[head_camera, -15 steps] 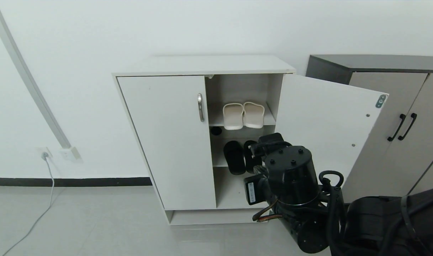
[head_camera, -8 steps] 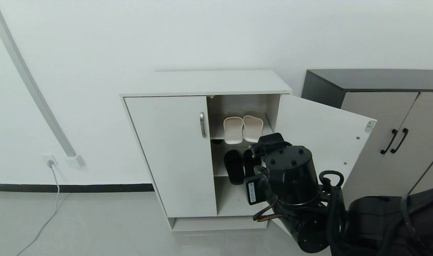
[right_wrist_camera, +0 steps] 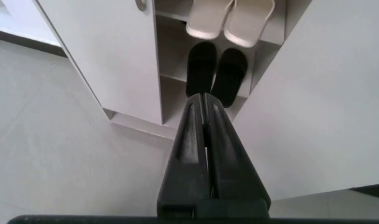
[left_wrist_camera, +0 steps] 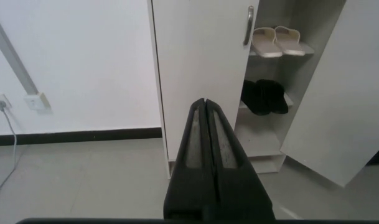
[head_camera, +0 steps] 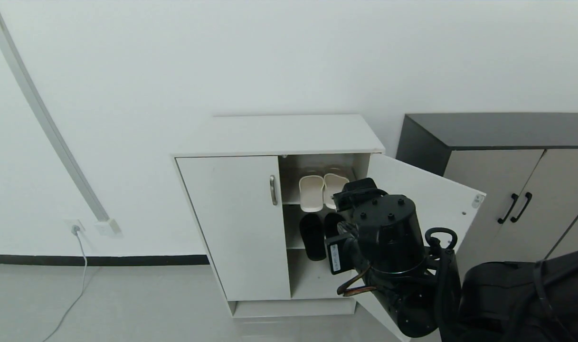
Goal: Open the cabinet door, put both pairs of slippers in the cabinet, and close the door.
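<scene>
The white cabinet [head_camera: 232, 228] stands against the wall with its left door shut and its right door [head_camera: 426, 209] swung open. A white pair of slippers [head_camera: 312, 192] lies on the upper shelf, a black pair [head_camera: 313, 230] on the shelf below. My right arm [head_camera: 388, 232] hangs in front of the open half. My right gripper [right_wrist_camera: 203, 96] is shut and empty, short of the black slippers [right_wrist_camera: 215, 67] and beside the open door [right_wrist_camera: 313, 99]. My left gripper [left_wrist_camera: 205, 102] is shut on nothing, well back from the cabinet, facing the shut door's handle [left_wrist_camera: 249, 25].
A grey cabinet [head_camera: 497, 190] with black handles stands right of the open door. A wall socket with a trailing cable [head_camera: 75, 229] sits low on the left wall. Bare floor [head_camera: 127, 308] lies in front of the white cabinet.
The whole head picture has shifted: the cabinet now sits lower and looks smaller, so the camera has moved. The slippers stay on their shelves and the right door remains open.
</scene>
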Available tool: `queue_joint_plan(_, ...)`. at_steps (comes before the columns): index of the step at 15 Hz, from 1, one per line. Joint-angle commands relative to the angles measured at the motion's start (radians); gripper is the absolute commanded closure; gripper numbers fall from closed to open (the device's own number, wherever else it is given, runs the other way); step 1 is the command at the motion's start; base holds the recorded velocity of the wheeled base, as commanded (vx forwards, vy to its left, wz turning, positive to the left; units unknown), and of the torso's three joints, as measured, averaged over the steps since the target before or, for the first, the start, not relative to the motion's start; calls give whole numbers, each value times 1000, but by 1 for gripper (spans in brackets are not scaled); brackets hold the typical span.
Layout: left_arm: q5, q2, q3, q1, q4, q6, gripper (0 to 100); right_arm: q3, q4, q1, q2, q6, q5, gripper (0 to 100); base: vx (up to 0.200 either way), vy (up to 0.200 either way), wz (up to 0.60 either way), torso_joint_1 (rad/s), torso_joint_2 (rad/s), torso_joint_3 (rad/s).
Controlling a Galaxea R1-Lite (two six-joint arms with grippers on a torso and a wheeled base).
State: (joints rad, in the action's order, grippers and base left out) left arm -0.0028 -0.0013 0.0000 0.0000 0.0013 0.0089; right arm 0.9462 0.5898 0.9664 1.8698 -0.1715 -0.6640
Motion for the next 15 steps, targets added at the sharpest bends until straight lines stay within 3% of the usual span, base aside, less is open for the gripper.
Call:
queue_joint_plan(1,0,1,0,0,0,0,100,2,1,-2,2,1,-2,100,0,0,0,212,-525,-315)
queue_joint_plan(10,0,1,0,0,0,-1,100,-27,71,-8,-4,49,15,100,0,0,0,244,-563,-320)
queue_joint_plan(15,0,1,0,0,0,-1,100,-32,71,-8,-4,49,32,100,0,0,0,34,-74,-36)
